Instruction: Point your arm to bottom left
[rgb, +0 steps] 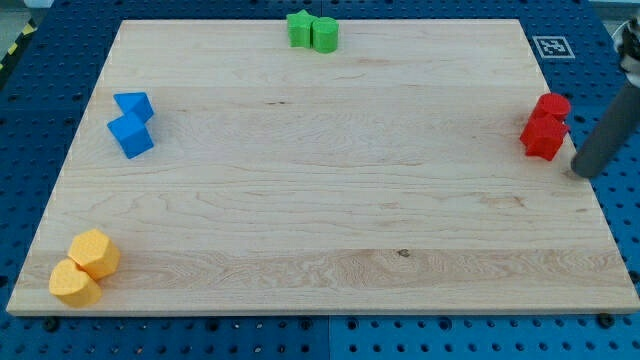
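My tip (583, 170) sits just right of the two red blocks (545, 125), far across the wooden desk (320, 200) from the yellow blocks (85, 267); nearly all travel remains. Nothing held.

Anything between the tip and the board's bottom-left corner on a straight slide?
Nothing along the way. My tip sits at the view's right edge, just right of the red blocks. The diagonal crosses bare board. Only the two yellow blocks occupy the bottom-left corner itself, so I would probably meet them on arrival.
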